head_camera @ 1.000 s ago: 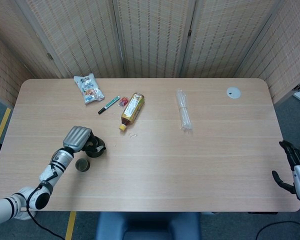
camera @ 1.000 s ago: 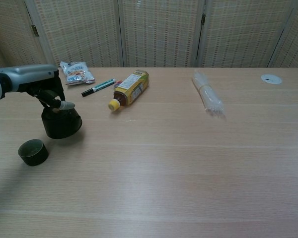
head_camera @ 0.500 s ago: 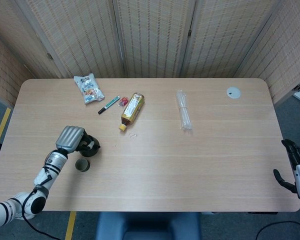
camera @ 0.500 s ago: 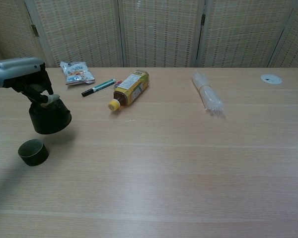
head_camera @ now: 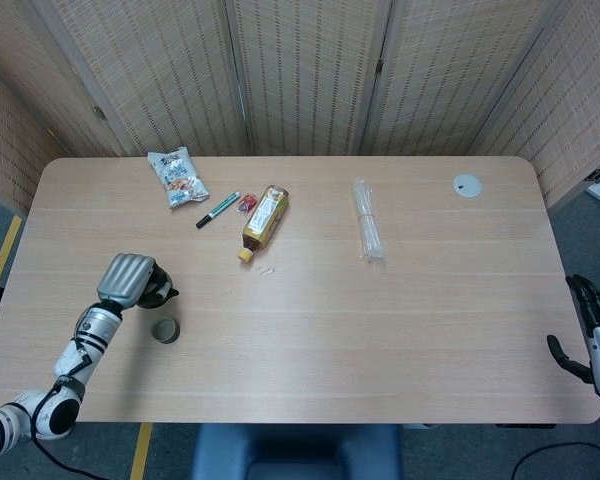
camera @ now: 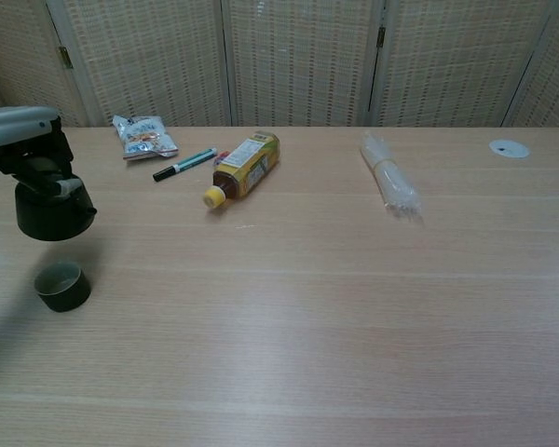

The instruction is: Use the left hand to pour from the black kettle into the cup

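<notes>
The black kettle (camera: 48,211) hangs in the air above the table's left part, gripped from above by my left hand (camera: 23,140). From the head view the left hand (head_camera: 125,278) covers most of the kettle (head_camera: 156,291), with the spout poking out to the right. A small dark cup (camera: 61,286) stands upright on the table just below and right of the kettle; the same cup (head_camera: 165,329) sits in front of my hand. My right hand (head_camera: 592,325) hangs open off the table's right edge, holding nothing.
A snack bag (head_camera: 177,177), a green marker (head_camera: 218,209), a lying yellow-labelled bottle (head_camera: 264,221) and a clear plastic bundle (head_camera: 367,220) lie across the far half. A white disc (head_camera: 467,184) sits at the far right. The table's front edge (head_camera: 310,420) is near.
My left hand has carried the already lifted kettle a little left, so it now hangs above and slightly left of the cup. The right hand has barely moved.
</notes>
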You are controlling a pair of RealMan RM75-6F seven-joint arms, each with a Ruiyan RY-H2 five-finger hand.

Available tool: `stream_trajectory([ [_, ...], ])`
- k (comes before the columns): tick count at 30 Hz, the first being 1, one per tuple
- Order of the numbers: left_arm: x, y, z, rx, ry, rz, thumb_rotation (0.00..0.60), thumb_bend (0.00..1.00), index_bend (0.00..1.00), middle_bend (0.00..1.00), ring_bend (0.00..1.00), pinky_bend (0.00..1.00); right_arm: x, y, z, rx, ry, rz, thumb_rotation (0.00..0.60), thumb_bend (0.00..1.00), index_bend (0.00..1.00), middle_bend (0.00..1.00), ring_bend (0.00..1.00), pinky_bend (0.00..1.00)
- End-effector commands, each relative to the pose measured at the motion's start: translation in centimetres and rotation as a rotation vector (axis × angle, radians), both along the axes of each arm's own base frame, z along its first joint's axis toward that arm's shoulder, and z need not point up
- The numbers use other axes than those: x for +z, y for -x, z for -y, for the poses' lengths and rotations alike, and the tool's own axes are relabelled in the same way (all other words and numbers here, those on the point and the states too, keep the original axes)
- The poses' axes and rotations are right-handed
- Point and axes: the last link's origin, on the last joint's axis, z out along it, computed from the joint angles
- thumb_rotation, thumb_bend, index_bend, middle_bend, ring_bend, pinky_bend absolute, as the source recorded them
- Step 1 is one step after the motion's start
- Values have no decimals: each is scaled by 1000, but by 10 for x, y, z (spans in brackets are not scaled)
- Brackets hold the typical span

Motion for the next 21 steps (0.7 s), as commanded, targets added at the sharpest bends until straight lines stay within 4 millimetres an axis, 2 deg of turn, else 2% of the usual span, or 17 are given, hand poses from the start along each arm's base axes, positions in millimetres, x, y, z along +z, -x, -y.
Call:
stream_trajectory([
  [1,3,4,2,-2,-2,-9,600,488,1000,1000,1000,548,0,-1,1,-3,1,-2,600,352,83,144,199,0],
  [21,18,31,30,-5,20,-58,600,488,1000,1000,1000,552,-4,-4,3,-8,-27,2,600,353,82,144,203,0],
])
